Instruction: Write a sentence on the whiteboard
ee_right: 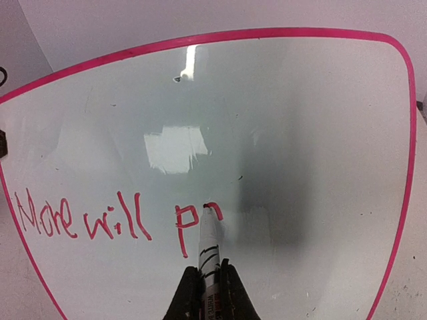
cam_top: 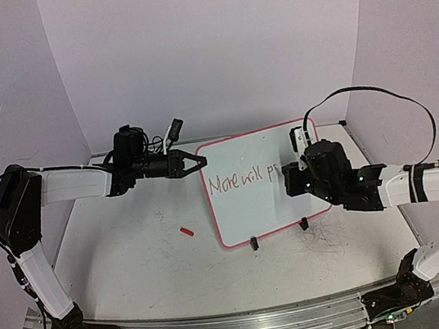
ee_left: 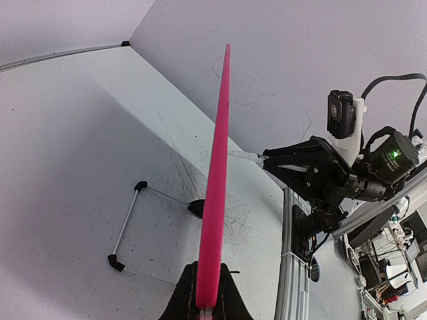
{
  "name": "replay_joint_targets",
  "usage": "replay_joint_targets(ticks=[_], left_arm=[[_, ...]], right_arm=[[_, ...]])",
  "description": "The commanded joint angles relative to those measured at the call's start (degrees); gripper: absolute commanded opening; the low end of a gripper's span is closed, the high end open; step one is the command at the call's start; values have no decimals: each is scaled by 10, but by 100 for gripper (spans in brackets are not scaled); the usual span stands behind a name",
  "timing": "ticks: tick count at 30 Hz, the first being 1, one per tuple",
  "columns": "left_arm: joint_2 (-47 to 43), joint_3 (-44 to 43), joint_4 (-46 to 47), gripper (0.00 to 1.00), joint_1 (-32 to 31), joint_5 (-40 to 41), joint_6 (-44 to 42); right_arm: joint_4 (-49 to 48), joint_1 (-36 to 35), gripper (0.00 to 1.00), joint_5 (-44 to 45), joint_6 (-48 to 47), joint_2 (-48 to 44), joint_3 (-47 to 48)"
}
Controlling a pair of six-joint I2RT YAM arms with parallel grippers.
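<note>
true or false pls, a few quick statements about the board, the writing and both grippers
1. The left gripper is shut on the rim of the whiteboard. True.
2. The sentence is written in blue. False: the lettering is red.
3. The right gripper holds a marker with its tip on the board. True.
4. The whiteboard lies flat on the table. False: it stands propped on black clip feet.
5. A small red piece lies on the table, left of the board. True.
</note>
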State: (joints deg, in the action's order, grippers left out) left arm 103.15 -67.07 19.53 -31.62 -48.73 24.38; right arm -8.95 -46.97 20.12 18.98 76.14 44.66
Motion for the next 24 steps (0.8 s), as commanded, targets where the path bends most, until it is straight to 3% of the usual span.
replay_joint_targets(ticks=[1, 24], left_arm=[[-8, -13, -29, 0, -9, 11, 1], [-6, -12, -29, 0, -10, 13, 0]], right_arm=[[2, 1, 0, -17, 9, -12, -6], [-6, 3, 0, 27, 4, 0, 7]])
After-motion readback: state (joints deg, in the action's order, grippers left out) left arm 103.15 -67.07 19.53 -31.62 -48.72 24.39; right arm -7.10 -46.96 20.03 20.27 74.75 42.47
